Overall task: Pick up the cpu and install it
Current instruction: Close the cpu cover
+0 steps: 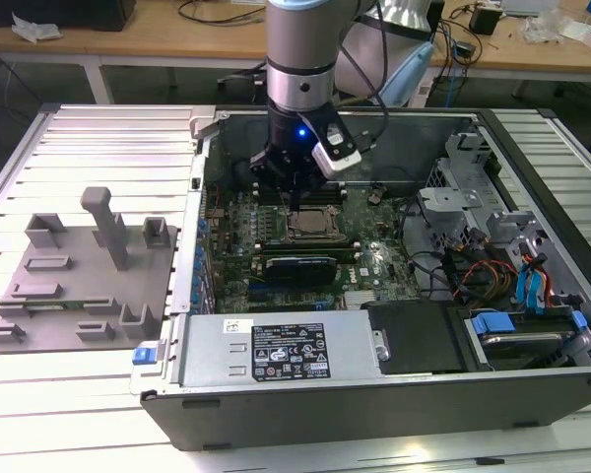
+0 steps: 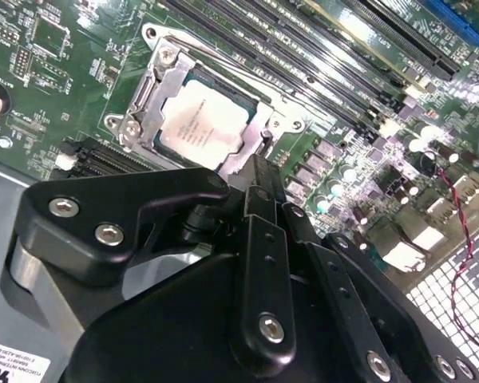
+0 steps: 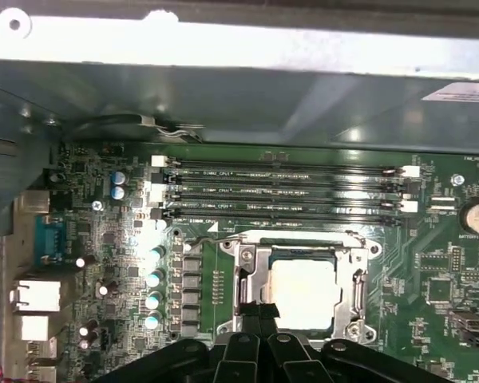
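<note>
Your end effector [image 2: 259,171] hangs just over the edge of the socket [image 2: 152,84], its tips pressed together and carrying nothing. The cpu [image 2: 203,120] already lies flat inside that socket's metal frame on the motherboard [image 1: 374,261], toward the far side of the open computer case [image 1: 374,394] in the exterior view. You look to be at the end of the placing step, and I judge that any move from here calls for keeping the tips off the cpu's top and the frame around it.
</note>
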Controlling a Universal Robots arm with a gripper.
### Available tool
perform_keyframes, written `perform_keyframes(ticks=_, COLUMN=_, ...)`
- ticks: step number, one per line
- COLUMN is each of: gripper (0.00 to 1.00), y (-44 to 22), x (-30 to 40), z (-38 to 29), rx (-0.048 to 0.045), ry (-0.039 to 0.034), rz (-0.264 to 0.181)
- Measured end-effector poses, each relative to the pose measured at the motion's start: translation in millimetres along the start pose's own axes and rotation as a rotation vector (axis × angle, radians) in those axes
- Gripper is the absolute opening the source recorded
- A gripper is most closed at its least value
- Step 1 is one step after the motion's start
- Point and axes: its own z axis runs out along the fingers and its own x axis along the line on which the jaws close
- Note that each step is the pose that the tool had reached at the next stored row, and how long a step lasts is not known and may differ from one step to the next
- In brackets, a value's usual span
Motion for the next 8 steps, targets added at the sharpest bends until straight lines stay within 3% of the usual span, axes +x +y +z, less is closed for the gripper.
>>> perform_keyframes(ticks=2, gripper=0.11, y=0.0, x=0.0, z=0.0, rx=0.0022, ry=-0.0358, rz=0.001)
perform_keyframes(ticks=3, gripper=0.11, y=0.0, x=0.1, z=0.1, rx=0.0026, ry=-0.0422, rz=0.001)
perform_keyframes(ticks=4, gripper=0.11, y=0.0, x=-0.2, z=0.2, rx=0.0033, ry=-0.0471, rz=0.001)
perform_keyframes(ticks=8, gripper=0.11, y=-0.2, x=-6.5, z=0.4, rx=0.0040, ry=-0.0470, rz=0.001)
